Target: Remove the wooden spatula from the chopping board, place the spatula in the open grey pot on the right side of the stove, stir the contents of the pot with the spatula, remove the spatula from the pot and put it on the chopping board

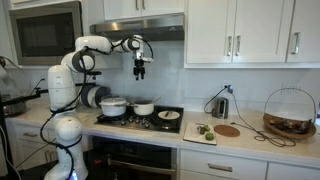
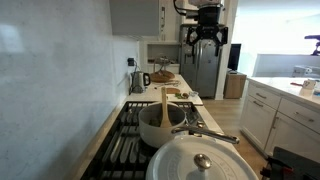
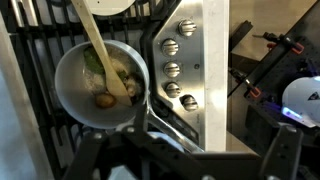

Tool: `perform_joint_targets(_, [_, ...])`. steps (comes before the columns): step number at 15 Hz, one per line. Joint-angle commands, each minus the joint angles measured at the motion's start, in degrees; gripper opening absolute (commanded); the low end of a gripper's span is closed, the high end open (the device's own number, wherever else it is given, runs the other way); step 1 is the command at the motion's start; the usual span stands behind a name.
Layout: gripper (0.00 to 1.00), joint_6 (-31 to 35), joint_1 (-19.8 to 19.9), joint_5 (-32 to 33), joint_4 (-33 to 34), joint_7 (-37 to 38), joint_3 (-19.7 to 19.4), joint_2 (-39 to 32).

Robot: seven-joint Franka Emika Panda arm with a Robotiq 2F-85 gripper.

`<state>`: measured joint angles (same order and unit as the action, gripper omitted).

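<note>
Hanging high over the stove [image 1: 128,122], the claw [image 2: 204,47] has its fingers spread wide with nothing between them, and that shows most clearly in an exterior view. It's well clear of everything below.

Straight under it in the wrist view is the grey pot [image 3: 66,98], and the wooden spatula [image 3: 101,47] is in there. The blade end is down in the food and the handle leans out over the rim. In an exterior view the handle pokes up nearly upright out of the pot. The contents look like some greenish stuff plus a couple of brownish lumps [image 3: 105,99], but I can't really tell what they are.

Just beside the pot sits a bigger white pot [image 1: 113,107] with its lid on. On the other side there's a flat pale pan [image 1: 169,116]. The stove knobs [image 3: 170,47] run in a row next to the grey pot. The chopping board [image 1: 191,136] is on the counter past the pan, with no spatula on it.
</note>
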<state>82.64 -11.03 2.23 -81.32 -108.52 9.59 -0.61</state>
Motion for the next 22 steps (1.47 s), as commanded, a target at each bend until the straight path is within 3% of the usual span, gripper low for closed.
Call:
perform_joint_targets(1, [1.0,-6.01,0.16,0.7,7.2,-5.69,0.53,-2.97])
perform_joint_targets(2, [1.0,-2.55,0.01,0.15,2.61,-3.32,0.04,-1.26])
perform_joint_targets(8, [1.0,-4.35,0.01,0.15,4.97,-4.76,0.09,-1.93])
perform_joint_targets(13, [1.0,0.24,-1.36,3.22,7.05,-1.6,1.04,-7.84])
perform_joint_targets(22, [1.0,18.75,-3.04,11.86,5.4,-3.74,0.44,-15.09])
